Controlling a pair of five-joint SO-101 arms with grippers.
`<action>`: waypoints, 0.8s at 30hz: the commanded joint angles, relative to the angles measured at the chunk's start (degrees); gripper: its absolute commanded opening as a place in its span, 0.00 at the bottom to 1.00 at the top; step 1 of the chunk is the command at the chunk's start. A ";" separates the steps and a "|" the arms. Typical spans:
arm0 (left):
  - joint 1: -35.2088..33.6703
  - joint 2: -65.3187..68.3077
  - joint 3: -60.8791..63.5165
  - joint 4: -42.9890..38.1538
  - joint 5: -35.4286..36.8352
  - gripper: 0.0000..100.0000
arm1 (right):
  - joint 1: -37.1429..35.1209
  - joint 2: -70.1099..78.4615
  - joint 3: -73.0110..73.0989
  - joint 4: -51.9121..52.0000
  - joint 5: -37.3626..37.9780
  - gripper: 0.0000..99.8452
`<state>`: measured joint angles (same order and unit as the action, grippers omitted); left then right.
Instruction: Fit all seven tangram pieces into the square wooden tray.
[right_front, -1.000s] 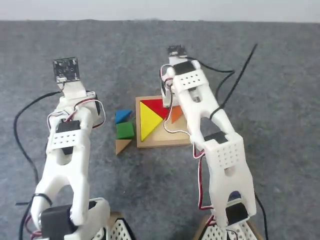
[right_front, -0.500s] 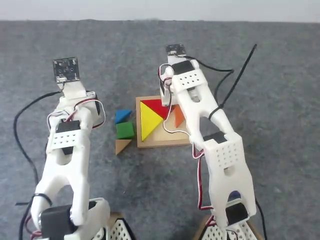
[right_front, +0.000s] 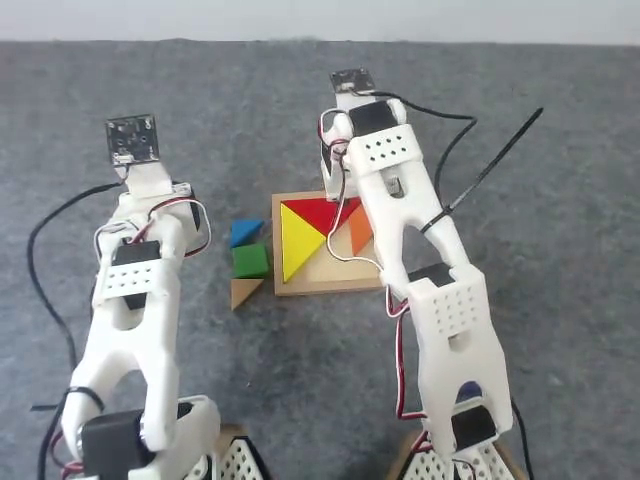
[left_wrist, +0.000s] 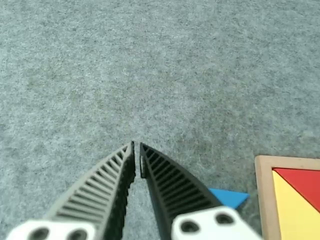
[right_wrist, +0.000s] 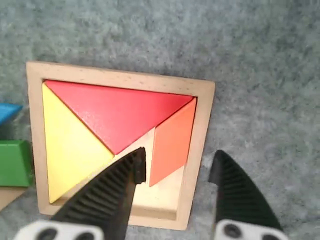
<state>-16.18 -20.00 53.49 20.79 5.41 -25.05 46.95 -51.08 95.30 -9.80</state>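
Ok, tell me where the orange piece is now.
In the high view, the orange piece lies inside the wooden tray along its right wall, beside the red triangle.

L pincer (left_wrist: 137, 145) closed, R pincer (right_wrist: 180, 153) wide apart.

You lifted the right claw (right_wrist: 179, 159) up off the square wooden tray (right_wrist: 204, 120) and swung its arm slightly toward the far side. The orange piece (right_wrist: 172, 142), half hidden by that arm a second ago, came into clear sight below the claw's spread fingers (right_wrist: 112, 185). The black cable (right_front: 500, 155) swung outward, away from the claw.
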 joint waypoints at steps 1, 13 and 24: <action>0.53 -2.55 -0.92 -1.23 0.53 0.02 | -0.75 -0.40 -3.52 2.07 1.85 0.13; 0.18 -2.55 -1.01 -1.32 0.53 0.02 | -1.80 6.02 -3.60 -0.22 1.67 0.02; 0.44 -2.55 -1.01 -1.32 0.53 0.02 | 0.92 7.96 -10.64 -3.21 1.67 0.02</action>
<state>-16.18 -20.00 53.49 20.79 5.41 -24.88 56.09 -57.58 93.54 -8.75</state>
